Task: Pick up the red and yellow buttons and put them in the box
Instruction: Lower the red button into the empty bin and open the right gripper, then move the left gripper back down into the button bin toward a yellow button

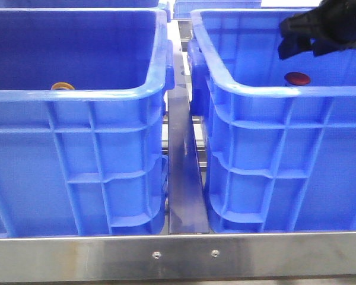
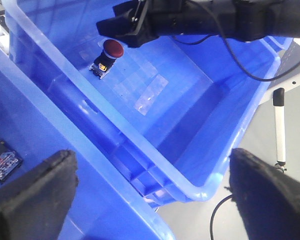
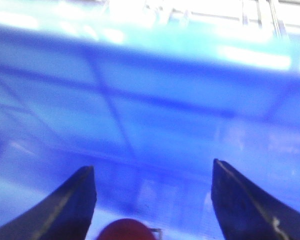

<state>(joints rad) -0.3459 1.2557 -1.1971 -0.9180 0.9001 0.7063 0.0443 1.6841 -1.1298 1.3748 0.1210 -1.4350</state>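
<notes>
The red button [image 1: 297, 78] lies on the floor of the right blue crate [image 1: 273, 95], just below the right gripper [image 1: 308, 40], whose fingers [image 3: 72, 205] are spread wide and empty. The left gripper [image 2: 150, 190] also hangs open, holding nothing. The yellow button [image 1: 63, 86] sits in the left crate [image 1: 77, 98].

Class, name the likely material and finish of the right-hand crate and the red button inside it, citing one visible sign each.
Right-hand crate: probably moulded plastic, semi-gloss; ribbed walls and a rounded rim with soft highlights. Red button: likely glossy plastic; smooth dome catching light.
</notes>
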